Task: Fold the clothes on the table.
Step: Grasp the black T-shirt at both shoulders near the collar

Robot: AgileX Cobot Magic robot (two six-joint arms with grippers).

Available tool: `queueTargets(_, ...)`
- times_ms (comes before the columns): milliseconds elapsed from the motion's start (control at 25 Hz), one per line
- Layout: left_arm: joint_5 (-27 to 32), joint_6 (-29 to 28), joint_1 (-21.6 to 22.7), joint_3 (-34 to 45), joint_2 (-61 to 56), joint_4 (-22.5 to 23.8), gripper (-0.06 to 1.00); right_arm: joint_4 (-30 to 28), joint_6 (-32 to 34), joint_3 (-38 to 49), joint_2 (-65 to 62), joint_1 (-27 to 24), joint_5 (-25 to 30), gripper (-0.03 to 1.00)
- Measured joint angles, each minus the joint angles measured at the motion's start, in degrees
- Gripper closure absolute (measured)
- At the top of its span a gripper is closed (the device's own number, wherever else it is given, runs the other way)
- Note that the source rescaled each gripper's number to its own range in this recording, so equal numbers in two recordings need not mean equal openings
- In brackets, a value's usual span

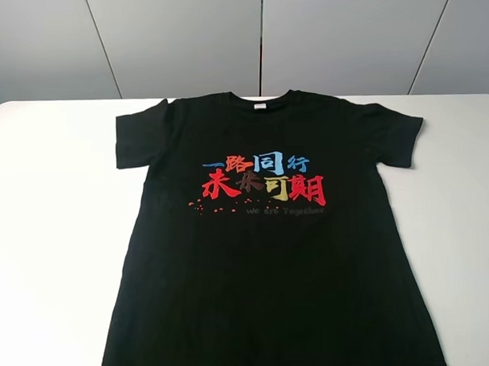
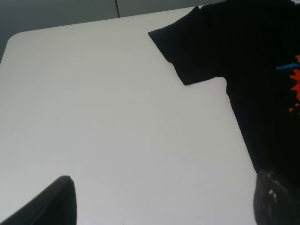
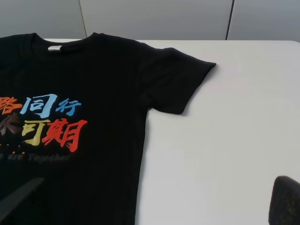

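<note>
1. opening step here, as i judge it: the t-shirt (image 1: 266, 256) lies spread out and not one fold is made, so the job is at its very start.
2. left gripper (image 2: 164, 201) hangs above the table (image 1: 50, 224), over its bare left part; its two fingers stand wide apart with nothing between them.
3. right gripper (image 3: 152, 206) hangs above the right part of the table. its fingers are spread wide too and hold nothing.
4. neither arm shows in the exterior high view, so both look to sit back toward the table's near edge.
5. next move, by my reckoning: each arm comes down on its own side of the shirt and pinches a single layer at a sleeve or shoulder edge. both then carry the cloth evenly toward the table's middle so the fold line runs straight.
6. the cloth is thin and lies tight on the smooth top, so i expect the fingertips must get right down to the table to catch it.
7. the shirt sits mid-table, chest side up, collar (image 1: 259, 99) toward the table's far edge. the hem runs toward the near edge and out of frame.
8. it is black and short-sleeved, with both sleeves (image 1: 142, 131) laid out flat. it looks smooth, with only faint ripples.
9. the printed characters (image 1: 265, 180) show in red, blue and yellow, with small red dots and faint grey lettering beneath.
</note>
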Motion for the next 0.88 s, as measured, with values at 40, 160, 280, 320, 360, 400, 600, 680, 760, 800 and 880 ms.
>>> queueTargets(40,0.0,0.0,0.0,0.0,0.0,0.0,-0.03,0.0,0.0,0.0,0.0,0.0,0.0,-0.03)
queueTargets(160,0.0,0.0,0.0,0.0,0.0,0.0,-0.03,0.0,0.0,0.0,0.0,0.0,0.0,-0.03)
queueTargets(280,0.0,0.0,0.0,0.0,0.0,0.0,-0.03,0.0,0.0,0.0,0.0,0.0,0.0,-0.03)
queueTargets(320,0.0,0.0,0.0,0.0,0.0,0.0,-0.03,0.0,0.0,0.0,0.0,0.0,0.0,-0.03)
queueTargets(360,0.0,0.0,0.0,0.0,0.0,0.0,-0.03,0.0,0.0,0.0,0.0,0.0,0.0,-0.03)
queueTargets(400,0.0,0.0,0.0,0.0,0.0,0.0,-0.03,0.0,0.0,0.0,0.0,0.0,0.0,-0.03)
queueTargets(600,0.0,0.0,0.0,0.0,0.0,0.0,-0.03,0.0,0.0,0.0,0.0,0.0,0.0,-0.03)
queueTargets(680,0.0,0.0,0.0,0.0,0.0,-0.3,-0.03,0.0,0.0,0.0,0.0,0.0,0.0,-0.03)
queueTargets(760,0.0,0.0,0.0,0.0,0.0,-0.3,-0.03,0.0,0.0,0.0,0.0,0.0,0.0,-0.03)
queueTargets(800,0.0,0.0,0.0,0.0,0.0,-0.3,-0.03,0.0,0.0,0.0,0.0,0.0,0.0,-0.03)
queueTargets(880,0.0,0.0,0.0,0.0,0.0,-0.3,-0.03,0.0,0.0,0.0,0.0,0.0,0.0,-0.03)
